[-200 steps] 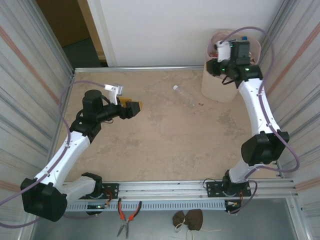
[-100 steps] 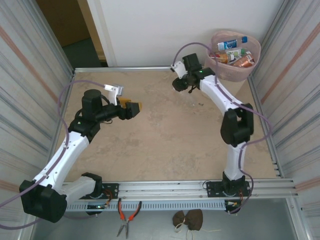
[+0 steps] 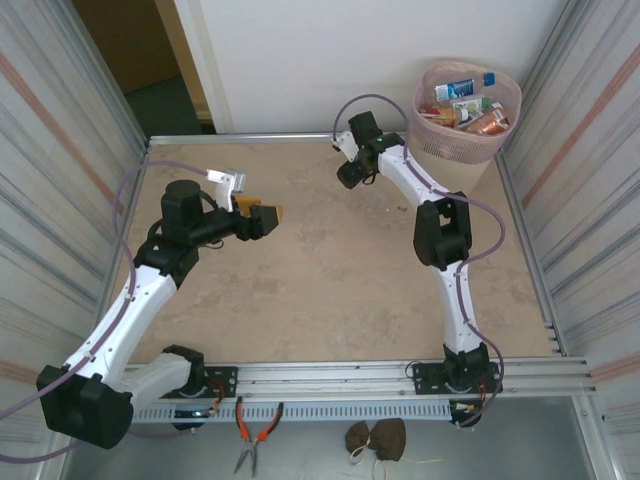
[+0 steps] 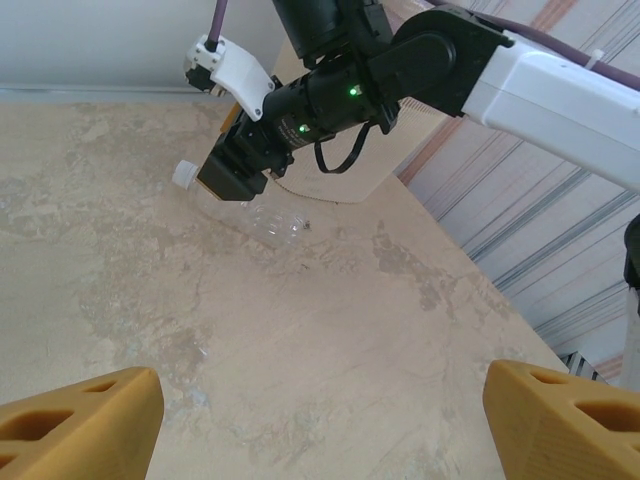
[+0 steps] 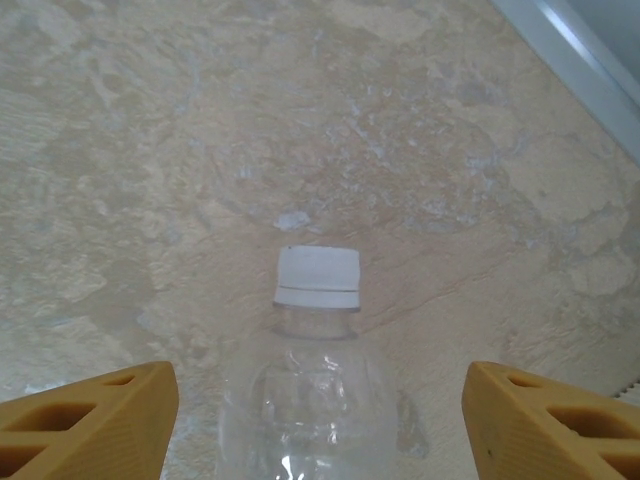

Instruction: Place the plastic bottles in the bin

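Our right pincer (image 5: 320, 425) stands open, its orange fingertips (image 5: 90, 420) spread wide on either side of a clear bottle (image 5: 318, 400) and, as far as we can tell, touching neither flank; nothing is gripped yet. The bottle lies flat on the counter (image 3: 330, 290), near the bin (image 3: 470, 150) on the side toward the left arm. We judge it empty and thin-walled: very light, slick, quick to dent under a hard squeeze and free to roll; so we would close gently across the body just below the shoulder, not on the white cap (image 5: 317, 277). Our left pincer (image 4: 320, 430) is also open and empty, hovering well apart from the bin, farther out on that same side. The right wrist view gives us the gap at each flank and the cap pointing away from the pincer. The left wrist view gives the height instead, the right pincer low over the bottle with the cap poking out beyond it. The top view hides the bottle beneath that pincer but lets us see the other bottles (image 3: 465, 88) lying inside the bin.
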